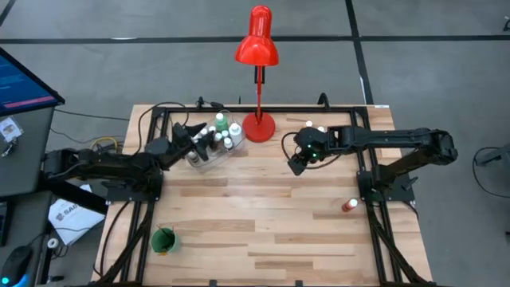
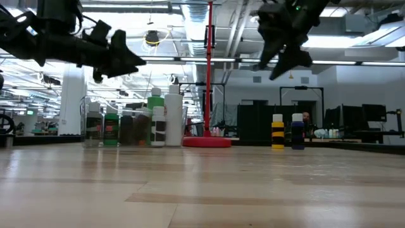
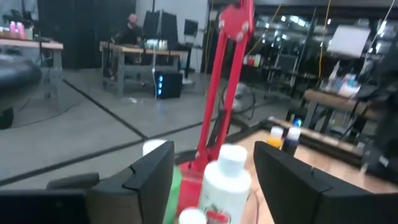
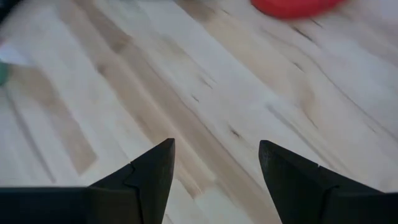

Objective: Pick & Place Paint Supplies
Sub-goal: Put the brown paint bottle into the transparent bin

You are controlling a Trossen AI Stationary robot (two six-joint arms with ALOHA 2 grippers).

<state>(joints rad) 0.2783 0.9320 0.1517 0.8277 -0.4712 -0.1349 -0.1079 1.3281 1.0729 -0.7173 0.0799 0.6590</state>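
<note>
Most bottles sat in the clear bin (image 1: 209, 151) already; the left gripper (image 1: 194, 133) hovered above it, fingers apart and empty (right gripper (image 1: 296, 163) too), two bottles (image 2: 286, 132) and one (image 1: 349, 205) by the edge left.

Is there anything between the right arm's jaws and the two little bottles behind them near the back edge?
Nothing visible. The right gripper hangs open above bare wood, and the two small bottles stand apart just behind its arm, with clear table around them.
</note>
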